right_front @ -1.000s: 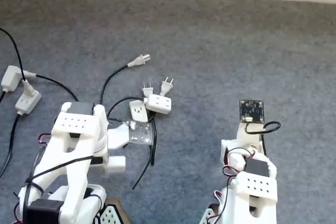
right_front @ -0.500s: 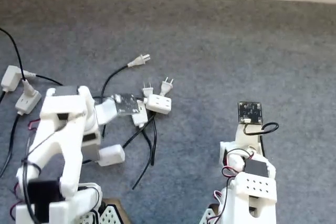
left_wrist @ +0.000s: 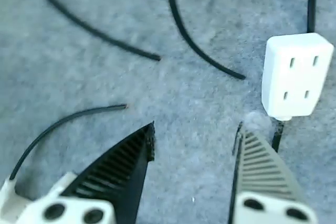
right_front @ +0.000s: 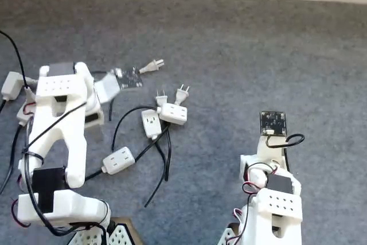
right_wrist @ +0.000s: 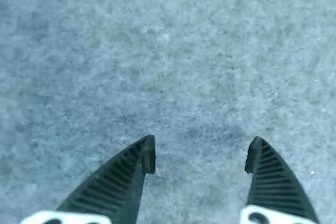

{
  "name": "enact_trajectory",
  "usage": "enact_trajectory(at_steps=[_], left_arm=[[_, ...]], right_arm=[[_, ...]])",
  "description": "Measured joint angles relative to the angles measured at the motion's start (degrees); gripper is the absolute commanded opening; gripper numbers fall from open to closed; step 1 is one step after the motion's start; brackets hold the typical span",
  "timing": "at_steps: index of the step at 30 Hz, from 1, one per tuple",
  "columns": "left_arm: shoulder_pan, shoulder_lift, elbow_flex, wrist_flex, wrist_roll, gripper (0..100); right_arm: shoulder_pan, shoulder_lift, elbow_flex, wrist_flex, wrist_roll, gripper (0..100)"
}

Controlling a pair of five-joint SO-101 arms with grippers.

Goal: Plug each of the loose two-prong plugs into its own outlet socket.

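Count from the high view: three two-prong plugs and three white outlet blocks, all on the grey carpet.

- **First plug** lies alone, farthest from the arms. Its long axis runs roughly left-right, with the prongs pointing right and slightly toward the far edge.
- **Second plug** and **third plug** sit side by side. Their long axes run near-far and the prongs point to the far edge. Both are at the far side of the first outlet block (touching or just beside, can't tell).
- **First outlet block** has its long axis roughly left-right.
- **Second outlet block** is just left of the first, face up, with its long axis near-far.
- **Third outlet block** is nearer the arms, with its long axis left-right and tilted.
- **Black cables** loop among the blocks.
- **White adapters**: two sit at the left edge, one partly behind the arm.

The left gripper has its jaws spread wide with nothing between them. It hangs over carpet and cable, with a white slotted block face up just beside one fingertip (which of the three it is, can't tell).

The right gripper is also spread wide and empty. It is over bare carpet, well apart from all the plugs.
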Motion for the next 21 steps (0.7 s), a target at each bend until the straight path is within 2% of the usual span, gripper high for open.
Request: enact_trajectory(at_steps=[6, 11, 15, 21], left_arm=[[3.3, 0.6, 0.0, 0.8, 6.5, 25], [9.8, 0.6, 9.5, -9.1, 12.7, 25], [12.9, 0.6, 17.2, -14.9, 13.6, 25], [13.9, 0.6, 22.7, -15.7, 13.8, 25]], right_arm=[[0.0, 0.0, 0.0, 0.0, 0.0, 27.4], [0.0, 0.0, 0.0, 0.0, 0.0, 27.4], [0.0, 0.0, 0.0, 0.0, 0.0, 27.4], [0.0, 0.0, 0.0, 0.0, 0.0, 27.4]])
